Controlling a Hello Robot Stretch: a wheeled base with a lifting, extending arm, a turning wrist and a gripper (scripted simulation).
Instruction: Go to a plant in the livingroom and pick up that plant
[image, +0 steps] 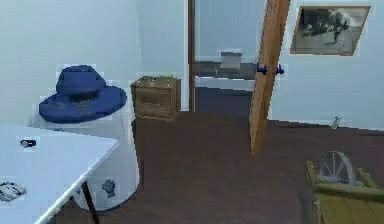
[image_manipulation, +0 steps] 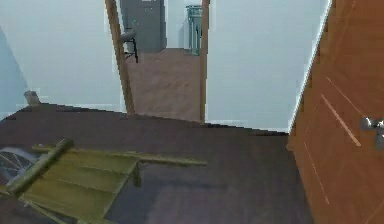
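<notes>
A green-brown wooden cart (image_manipulation: 75, 180) with long handles lies low on the dark floor at the arm side view's lower left. A spoked wheel and the frame of the cart (image: 340, 180) stand at the forward view's lower right.
A white table (image: 40, 165) fills the forward view's lower left, with a white cylinder topped by a blue hat (image: 82, 95) behind it. A small wooden crate (image: 156, 97) sits by the far wall. An open wooden door (image: 268, 70) leads onward. Another doorway (image_manipulation: 165, 55) opens ahead; a brown door (image_manipulation: 345, 120) stands right.
</notes>
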